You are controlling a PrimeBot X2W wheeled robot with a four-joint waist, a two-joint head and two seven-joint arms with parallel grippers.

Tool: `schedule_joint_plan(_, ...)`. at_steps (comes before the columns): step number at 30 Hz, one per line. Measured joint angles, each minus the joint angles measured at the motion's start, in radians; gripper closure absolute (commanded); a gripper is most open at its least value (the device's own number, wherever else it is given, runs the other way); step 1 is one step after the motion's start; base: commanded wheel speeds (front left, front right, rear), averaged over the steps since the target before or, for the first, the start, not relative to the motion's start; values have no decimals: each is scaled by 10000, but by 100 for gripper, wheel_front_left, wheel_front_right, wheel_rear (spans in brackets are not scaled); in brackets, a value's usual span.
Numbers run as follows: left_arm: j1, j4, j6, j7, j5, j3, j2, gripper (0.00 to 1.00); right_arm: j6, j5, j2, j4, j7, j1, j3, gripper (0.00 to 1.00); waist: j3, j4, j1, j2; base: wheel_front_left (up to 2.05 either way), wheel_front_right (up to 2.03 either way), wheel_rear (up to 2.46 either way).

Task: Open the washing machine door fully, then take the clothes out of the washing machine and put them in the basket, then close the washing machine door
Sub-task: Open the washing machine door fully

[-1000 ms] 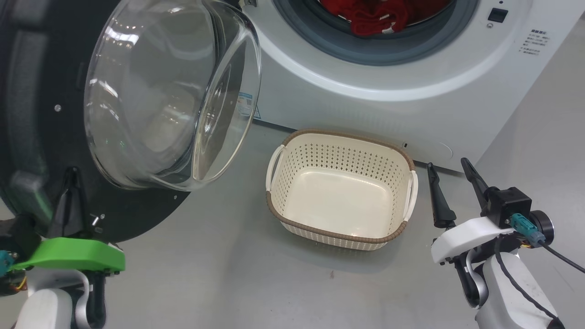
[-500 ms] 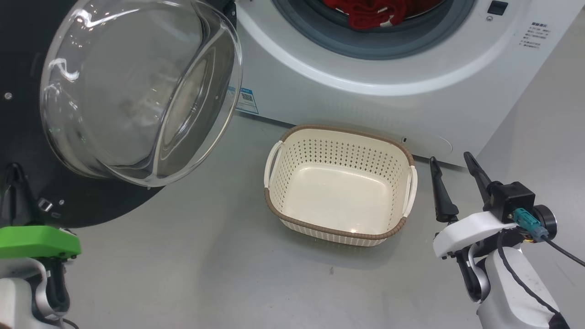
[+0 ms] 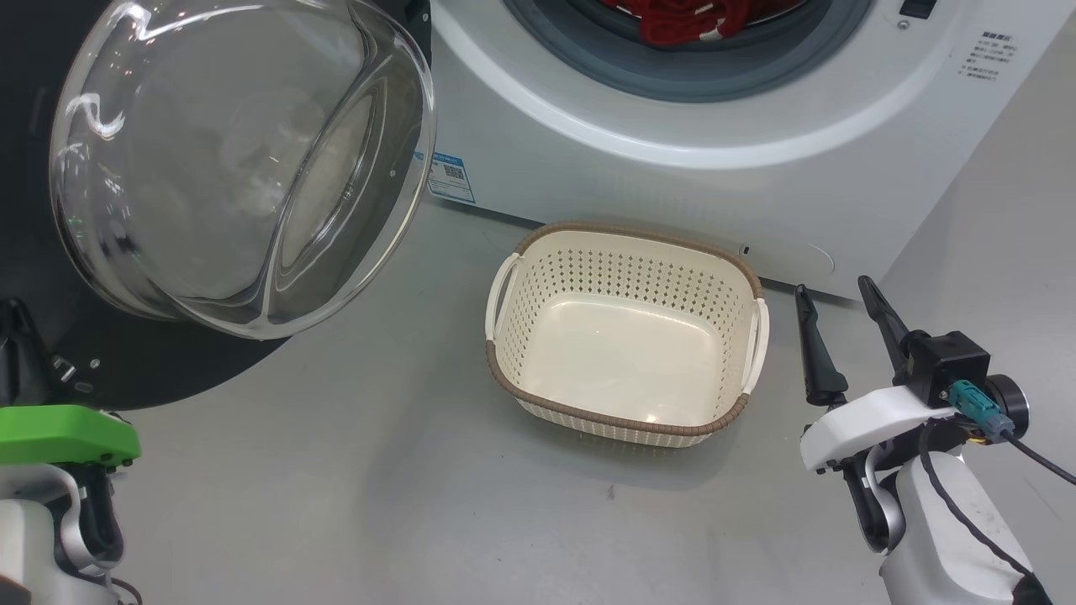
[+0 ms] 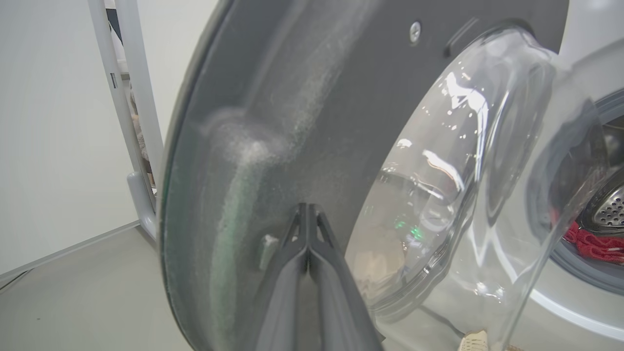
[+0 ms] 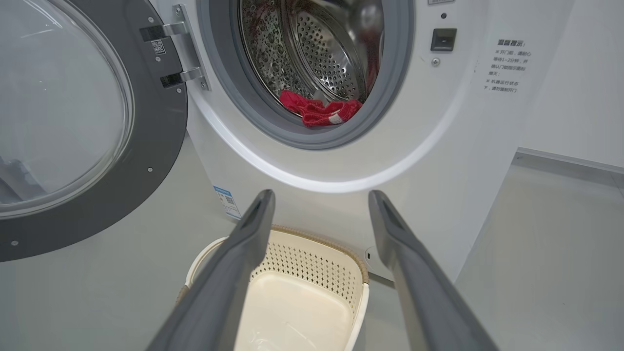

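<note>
While clothes (image 5: 319,111) lie in the washer (image 3: 672,193), the basket (image 3: 626,277) stands nearby.

Basket (image 3: 622,273) on the floor (image 3: 378,470) before the washing machine (image 3: 672,185), clothes (image 3: 681,25) in its drum (image 5: 317,48), door (image 3: 235,168) out at the left

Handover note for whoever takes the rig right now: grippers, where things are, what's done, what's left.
Left gripper: shut, empty, tips by the inner face of the washing machine door; contact unclear.
Right gripper: open, empty, beside the right end of the basket.
Door swung wide open. Clothes lie inside the washing machine, near its opening. Basket empty, on the floor in front of it.
Done: door opened.
Left: move clothes to basket, close door.
</note>
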Motion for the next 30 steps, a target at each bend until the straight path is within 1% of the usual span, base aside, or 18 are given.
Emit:
schedule_joint_plan(8, 44, -38, -12, -104, 305, -251, -94, 100, 33, 2, -4, 63, 0, -78, 65, 0, -90, -60, 0, 0, 0, 0, 0)
schedule_joint_plan(15, 697, -746, -12, -253, 727, -466, -178, 100, 36, 33, -2, 77, 0, -72, 132, 0, -330, -154, 0, 0, 0, 0, 0)
schedule_joint_plan(18, 1069, -1160, -12, -268, 861, -642, -309, 100, 36, 105, 0, 75, 0, -62, 155, 0, -431, -212, 0, 0, 0, 0, 0)
schedule_joint_plan(19, 1178, -1308, -23, -270, 895, -725, -380, 95, 36, 119, 0, 75, 0, -59, 167, 0, -458, -236, 0, 0, 0, 0, 0)
schedule_joint_plan(21, 1374, -1576, -44, -274, 899, -874, -493, 67, 48, 136, 0, 75, 0, -54, 224, 0, -502, -294, 0, 0, 0, 0, 0)
schedule_joint_plan(22, 1454, -1684, -46, -276, 928, -947, -510, 57, 61, 167, 0, 75, 0, -47, 244, 0, -525, -325, 0, 0, 0, 0, 0)
schedule_joint_plan(24, 1622, -1894, -113, -276, 988, -1047, -520, 18, 77, 222, 0, 73, -2, -14, 267, 0, -574, -389, 0, 0, 0, 0, 0)
schedule_joint_plan(25, 1702, -1977, -128, -276, 988, -1120, -529, 5, 77, 242, 0, 71, 0, 10, 290, 0, -600, -422, 0, 0, 0, 0, 0)
schedule_joint_plan(26, 1775, -2048, -130, -274, 1005, -1208, -550, 0, 77, 291, 0, 69, 0, 35, 318, 0, -626, -456, 0, 0, 0, 0, 0)
schedule_joint_plan(29, 2010, -2320, -153, -276, 1181, -1411, -679, 0, 77, 378, 4, 69, -2, 46, 464, 0, -698, -580, 0, 0, 0, 0, 0)
schedule_joint_plan(30, 2080, -2406, -230, -276, 1220, -1501, -698, 0, 77, 385, 4, 69, 0, 51, 500, 0, -718, -631, 0, 0, 0, 0, 0)
